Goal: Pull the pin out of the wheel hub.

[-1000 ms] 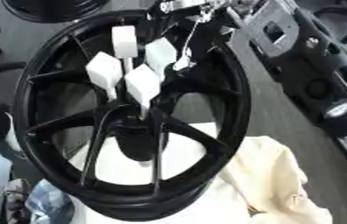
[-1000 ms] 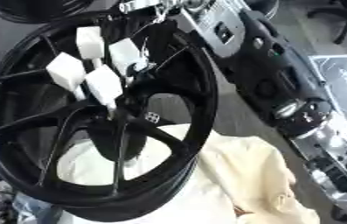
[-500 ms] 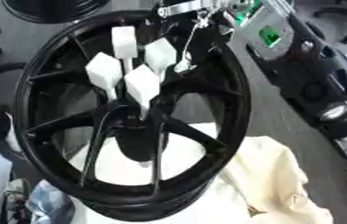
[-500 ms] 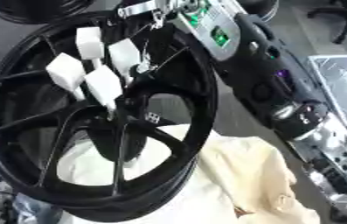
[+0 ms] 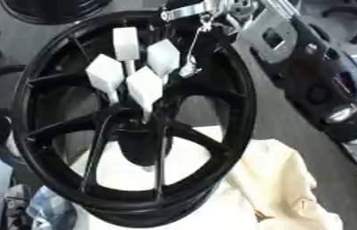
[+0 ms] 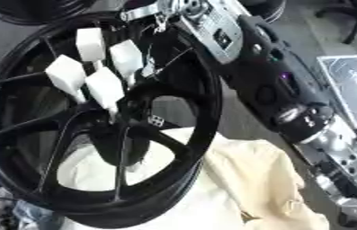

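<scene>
A black spoked wheel (image 5: 236, 112) stands tilted across the middle of both views. Several pins with white block heads stick out of its hub (image 5: 138, 130); the nearest block (image 5: 144, 85) sits just above the hub, with others (image 5: 124, 42) (image 5: 164, 56) (image 5: 105, 72) around it. My right arm (image 6: 268, 76) comes in from the right. My right hand (image 5: 209, 8) is at the top of the rim, above the pins and apart from them. A thin wire with a small silver piece (image 5: 187, 69) hangs below it. My left hand is in neither view.
A cream cloth (image 5: 283, 179) lies under the wheel at the lower right. Another black wheel (image 5: 47, 9) lies at the far left. A white tray (image 6: 354, 85) is at the right edge, and bluish clutter (image 5: 47, 211) at the lower left.
The green light in the grey panel on my right forearm has gone off. The hand stays at the rim's top. The wheel and pins have not moved.
</scene>
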You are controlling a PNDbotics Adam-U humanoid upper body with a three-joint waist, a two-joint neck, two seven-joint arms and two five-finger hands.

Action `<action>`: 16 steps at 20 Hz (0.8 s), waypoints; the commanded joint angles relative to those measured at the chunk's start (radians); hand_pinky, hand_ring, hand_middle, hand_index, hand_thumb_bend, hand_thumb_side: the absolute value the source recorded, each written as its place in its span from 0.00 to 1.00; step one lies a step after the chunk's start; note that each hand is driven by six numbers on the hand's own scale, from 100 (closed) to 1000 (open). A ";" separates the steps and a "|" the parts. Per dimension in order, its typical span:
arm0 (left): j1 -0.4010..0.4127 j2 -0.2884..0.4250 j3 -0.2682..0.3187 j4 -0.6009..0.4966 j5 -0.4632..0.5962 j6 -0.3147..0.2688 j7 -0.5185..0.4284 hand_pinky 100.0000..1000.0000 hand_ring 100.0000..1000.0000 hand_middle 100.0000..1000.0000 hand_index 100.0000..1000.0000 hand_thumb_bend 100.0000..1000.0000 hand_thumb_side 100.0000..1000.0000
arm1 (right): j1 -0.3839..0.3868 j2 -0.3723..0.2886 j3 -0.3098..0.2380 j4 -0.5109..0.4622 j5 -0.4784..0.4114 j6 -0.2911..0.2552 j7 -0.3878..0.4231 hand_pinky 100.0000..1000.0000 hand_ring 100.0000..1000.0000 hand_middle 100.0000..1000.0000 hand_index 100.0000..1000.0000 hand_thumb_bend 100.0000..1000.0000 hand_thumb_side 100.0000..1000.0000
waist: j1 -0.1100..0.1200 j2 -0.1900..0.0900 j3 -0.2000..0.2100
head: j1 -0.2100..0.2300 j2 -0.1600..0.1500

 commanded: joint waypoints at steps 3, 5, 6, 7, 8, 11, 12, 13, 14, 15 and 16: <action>-0.011 0.018 0.003 -0.011 -0.006 0.001 -0.007 0.72 0.74 0.71 0.68 0.14 0.81 | -0.030 -0.008 -0.005 -0.016 -0.008 0.013 -0.003 0.82 0.75 0.63 0.76 0.34 0.00 | 0.003 -0.020 0.002 | -0.004 -0.016; -0.011 0.018 0.003 -0.011 -0.007 0.001 -0.007 0.72 0.74 0.71 0.68 0.14 0.81 | -0.033 -0.008 -0.006 -0.021 -0.013 0.018 -0.003 0.82 0.75 0.63 0.76 0.34 0.00 | 0.003 -0.020 0.002 | -0.005 -0.019; -0.011 0.018 0.003 -0.011 -0.007 0.001 -0.008 0.72 0.74 0.71 0.68 0.14 0.81 | -0.035 -0.008 -0.006 -0.024 -0.015 0.022 -0.003 0.82 0.75 0.63 0.76 0.34 0.00 | 0.003 -0.021 0.002 | -0.006 -0.022; -0.011 0.018 0.003 -0.011 -0.007 0.001 -0.008 0.72 0.74 0.71 0.68 0.14 0.81 | -0.036 -0.008 -0.005 -0.026 -0.015 0.024 -0.003 0.81 0.75 0.63 0.76 0.34 0.00 | 0.003 -0.021 0.002 | -0.008 -0.025; -0.011 0.018 0.003 -0.010 -0.007 0.002 -0.008 0.72 0.74 0.71 0.68 0.14 0.81 | -0.036 -0.007 -0.004 -0.027 -0.015 0.027 -0.003 0.81 0.75 0.62 0.75 0.33 0.00 | 0.003 -0.020 0.002 | -0.009 -0.028; -0.012 0.018 0.003 -0.011 -0.007 0.002 -0.010 0.72 0.74 0.71 0.67 0.14 0.81 | -0.036 -0.007 0.001 -0.023 -0.010 0.030 -0.003 0.81 0.74 0.61 0.74 0.33 0.00 | 0.003 -0.020 0.002 | -0.011 -0.032; -0.013 0.018 0.003 -0.011 -0.007 0.002 -0.010 0.72 0.74 0.71 0.67 0.14 0.81 | -0.036 -0.007 0.001 -0.021 -0.008 0.030 -0.003 0.81 0.73 0.60 0.73 0.33 0.00 | 0.004 -0.020 0.002 | -0.012 -0.032; -0.013 0.018 0.003 -0.011 -0.007 0.002 -0.010 0.72 0.74 0.71 0.67 0.14 0.81 | -0.036 -0.006 0.001 -0.019 -0.007 0.030 -0.003 0.81 0.73 0.59 0.73 0.33 0.00 | 0.004 -0.020 0.002 | -0.012 -0.032; -0.013 0.017 0.003 -0.010 -0.006 0.002 -0.010 0.72 0.74 0.71 0.67 0.14 0.81 | -0.036 -0.006 0.003 -0.017 -0.006 0.030 -0.003 0.80 0.73 0.58 0.72 0.33 0.00 | 0.005 -0.020 0.003 | -0.013 -0.033; -0.013 0.017 0.003 -0.010 -0.006 0.002 -0.010 0.72 0.74 0.71 0.67 0.14 0.81 | -0.035 -0.005 0.004 -0.016 -0.006 0.030 -0.003 0.80 0.73 0.57 0.72 0.33 0.00 | 0.005 -0.019 0.003 | -0.014 -0.034; -0.013 0.016 0.003 -0.010 -0.007 0.002 -0.011 0.72 0.74 0.71 0.67 0.14 0.81 | -0.035 -0.004 0.005 -0.015 -0.005 0.029 -0.003 0.80 0.72 0.56 0.71 0.33 0.00 | 0.005 -0.019 0.003 | -0.015 -0.035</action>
